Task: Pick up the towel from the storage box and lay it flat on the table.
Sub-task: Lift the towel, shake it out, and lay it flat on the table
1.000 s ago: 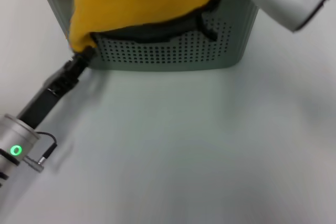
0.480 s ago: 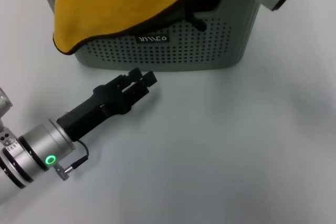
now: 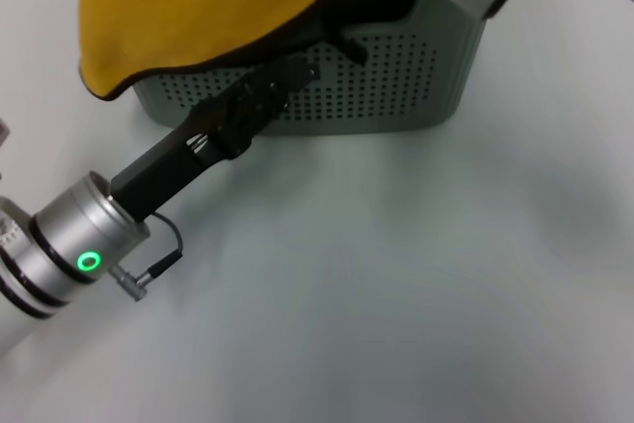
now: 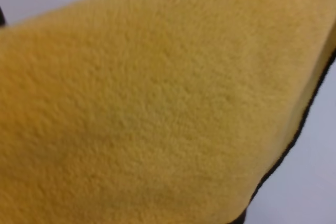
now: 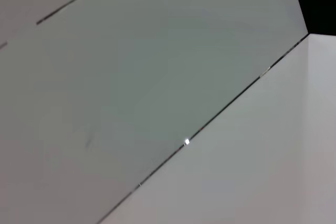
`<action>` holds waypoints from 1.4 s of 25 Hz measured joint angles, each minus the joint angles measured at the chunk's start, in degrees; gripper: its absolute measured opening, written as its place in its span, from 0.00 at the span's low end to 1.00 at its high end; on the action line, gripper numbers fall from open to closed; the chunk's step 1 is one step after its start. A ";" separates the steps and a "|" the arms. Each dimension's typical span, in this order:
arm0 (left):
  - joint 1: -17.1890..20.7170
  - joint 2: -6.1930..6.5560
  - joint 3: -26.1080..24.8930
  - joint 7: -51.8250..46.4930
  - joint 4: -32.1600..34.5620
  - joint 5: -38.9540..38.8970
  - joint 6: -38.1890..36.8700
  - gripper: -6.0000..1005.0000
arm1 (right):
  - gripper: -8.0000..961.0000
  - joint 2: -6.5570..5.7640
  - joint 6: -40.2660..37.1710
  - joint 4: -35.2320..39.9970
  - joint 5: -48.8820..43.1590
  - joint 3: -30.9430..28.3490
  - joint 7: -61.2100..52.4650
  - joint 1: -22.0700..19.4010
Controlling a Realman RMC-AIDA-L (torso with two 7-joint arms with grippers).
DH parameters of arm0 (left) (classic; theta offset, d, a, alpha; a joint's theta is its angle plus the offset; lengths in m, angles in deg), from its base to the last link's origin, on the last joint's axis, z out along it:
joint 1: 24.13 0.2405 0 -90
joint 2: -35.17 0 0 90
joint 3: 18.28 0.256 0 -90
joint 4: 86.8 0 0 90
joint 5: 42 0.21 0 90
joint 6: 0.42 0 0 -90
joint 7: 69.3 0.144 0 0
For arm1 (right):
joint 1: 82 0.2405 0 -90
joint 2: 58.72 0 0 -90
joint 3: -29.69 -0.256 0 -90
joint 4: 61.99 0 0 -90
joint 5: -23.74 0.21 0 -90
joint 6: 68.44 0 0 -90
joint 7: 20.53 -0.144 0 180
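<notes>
White and bare, the desk [image 3: 416,284] carries the storage box [image 3: 416,96] at its far edge. Left hand [image 3: 282,81] reaches up against the box's dotted front wall, its fingers slightly apart and gripping nothing. Just above this hand, the towel [image 3: 198,7] hangs yellow-face-out from the right gripper, in front of the box; the right hand is out of view.

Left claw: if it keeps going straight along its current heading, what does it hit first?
Most likely the towel: the left claw points up at its black-piped lower edge, with the storage box wall right behind. Depth between them is unclear.
</notes>
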 joint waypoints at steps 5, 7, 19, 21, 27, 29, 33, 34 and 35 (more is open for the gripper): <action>-2.08 0.01 -0.03 -3.47 -0.08 -0.92 -0.47 0.53 | 0.01 0.00 -0.04 -1.68 2.69 0.33 0.01 2.87; -2.42 0.01 0.10 -4.55 -0.11 -2.03 -0.58 0.53 | 0.01 0.00 -0.04 -2.46 3.34 0.36 0.01 3.81; -2.43 0.01 0.03 -7.51 -0.07 -6.77 -5.98 0.53 | 0.01 0.00 -0.12 -5.08 4.93 0.26 0.07 6.39; -2.37 0.01 -0.09 -7.35 -0.14 -6.99 -5.89 0.53 | 0.01 0.00 -0.12 -5.24 5.75 0.22 0.12 6.70; -2.16 0.01 -0.05 -7.51 -0.25 -7.81 -5.88 0.53 | 0.01 0.00 -0.12 -6.06 6.61 0.70 0.39 7.56; -2.16 0.01 0.02 -7.73 -0.27 -7.81 -5.94 0.52 | 0.01 0.00 -0.12 -6.35 6.63 0.71 0.35 7.77; -2.19 0.01 0.12 -8.45 -0.29 -7.83 -6.18 0.51 | 0.01 0.00 -0.12 -6.46 6.66 0.94 0.32 7.81; -2.22 0.01 0.13 -8.55 -0.29 -7.82 -6.18 0.50 | 0.01 0.00 -0.12 -6.47 6.66 0.98 0.32 7.81; -2.24 0.01 0.14 -8.65 -0.28 -7.81 -6.18 0.50 | 0.01 0.00 -0.12 -6.47 6.67 0.98 0.35 7.81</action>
